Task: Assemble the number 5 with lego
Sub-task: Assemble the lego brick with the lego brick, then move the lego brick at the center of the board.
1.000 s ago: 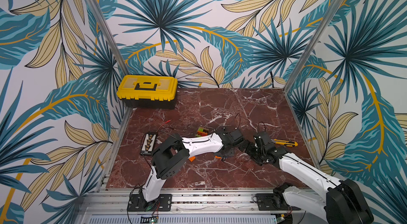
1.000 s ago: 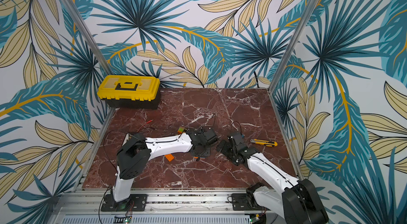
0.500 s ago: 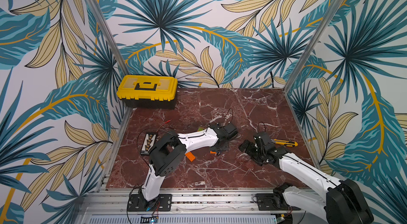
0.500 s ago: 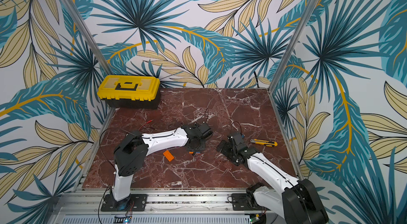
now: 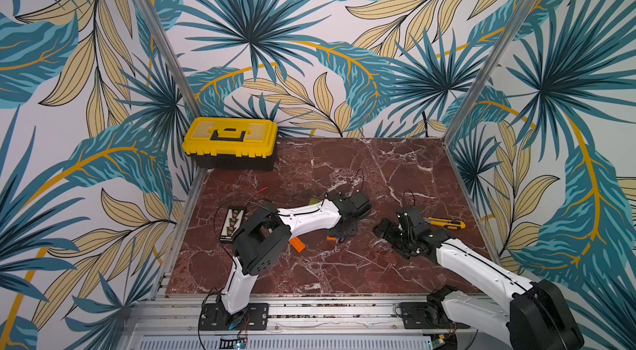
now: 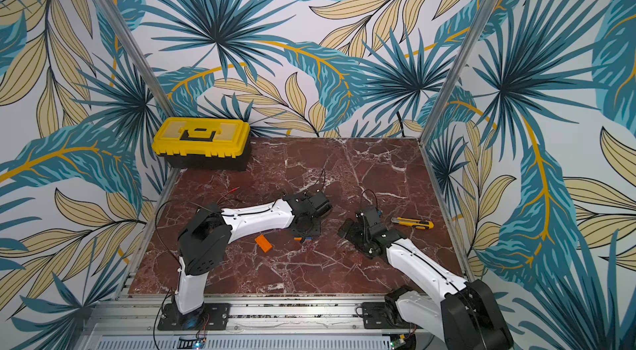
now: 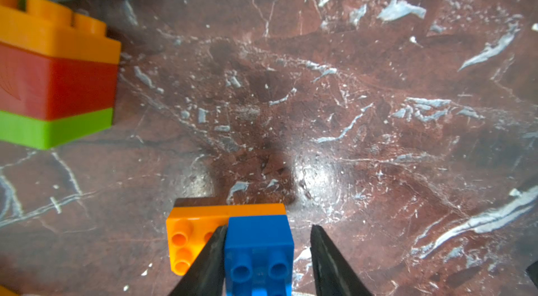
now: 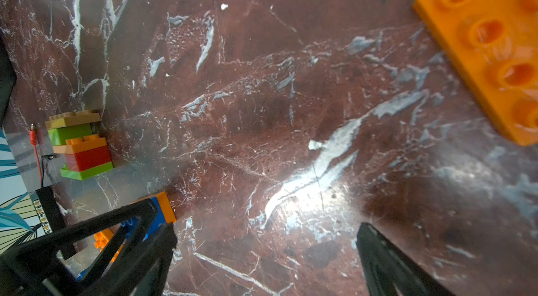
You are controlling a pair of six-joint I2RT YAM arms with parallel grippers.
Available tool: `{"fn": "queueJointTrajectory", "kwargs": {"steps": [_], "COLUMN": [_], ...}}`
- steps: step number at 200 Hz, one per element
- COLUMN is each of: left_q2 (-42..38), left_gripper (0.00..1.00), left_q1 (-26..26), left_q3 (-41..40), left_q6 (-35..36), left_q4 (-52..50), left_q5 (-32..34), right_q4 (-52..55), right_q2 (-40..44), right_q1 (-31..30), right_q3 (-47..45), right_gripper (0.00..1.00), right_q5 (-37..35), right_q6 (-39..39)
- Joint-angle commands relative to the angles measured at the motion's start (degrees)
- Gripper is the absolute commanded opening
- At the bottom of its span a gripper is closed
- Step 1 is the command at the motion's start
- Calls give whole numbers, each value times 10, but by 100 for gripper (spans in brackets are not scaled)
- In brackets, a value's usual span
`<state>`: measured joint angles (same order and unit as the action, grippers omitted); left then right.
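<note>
**Left gripper point(image 7: 269, 229) narrow beside the blue brick point(image 7: 259, 251), joining not yet made**

Closest, in the left wrist view: only a narrow opening, one finger point(image 7: 209, 262) touching the side of the blue brick, the other just beside it without contact. So, no firm hold to be seen. Under the fingers, the orange and blue cluster point(image 7: 189, 239), apparently lying on the marble table point(image 7: 349, 91). A little further and clearly apart, the green, orange, red and tan cluster point(image 7: 55, 76).

Judged as the step of bringing the two parts together, with nothing joined so far. For the next move:
- close squarely on the blue brick
- carry it over to the bigger cluster
- line up studs with sockets
- press without pushing that cluster away, which probably needs holding from the other side

Right gripper point(image 8: 266, 233): wide apart, empty, touching nothing.

Shown whole only by the right wrist view: the bigger cluster, with bare table between it and the smaller one. Also there, a loose orange brick point(image 8: 489, 47), very close to the lens.

Hidden in both top views: the finger gap, covered by the left wrist. Of the bigger cluster, only a lime sliver in a top view.

Given by the top views, further back:
- the yellow utility knife point(image 5: 445, 224) beside the right arm
- the black strip point(image 5: 234, 224) at the left edge
- the yellow toolbox point(image 5: 230, 142) at the far wall
</note>
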<state>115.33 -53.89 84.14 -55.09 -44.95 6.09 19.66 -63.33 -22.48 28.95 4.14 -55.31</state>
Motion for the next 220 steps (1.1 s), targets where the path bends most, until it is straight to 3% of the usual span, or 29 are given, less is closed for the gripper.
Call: {"fn": "queueJointTrajectory", "kwargs": {"steps": [1,62,103,189,220], "left_q2": [-25,-91,-169,-370,-453], "left_gripper": [53,61,61,62,72], "left_q1": [2,2,6,78,130], "left_q3": [2,-14,-79,-292,-369], "left_q6": [3,16,11,-62,-98], "left_q4": [-20,2,34,61,23], "left_q5": [-7,-2,57,135,162], "right_q4": [16,12,2,8,18], "right_q2": [-2,1,0,-85,-109], "right_q1": [2,1,-10,-147,-189], "right_q3": [8,23,50,165,207], "right_gripper": [99,99,99,99,99], "right_q5": [0,9,20,-56,-76], "right_q6": [-2,14,47,108,139]}}
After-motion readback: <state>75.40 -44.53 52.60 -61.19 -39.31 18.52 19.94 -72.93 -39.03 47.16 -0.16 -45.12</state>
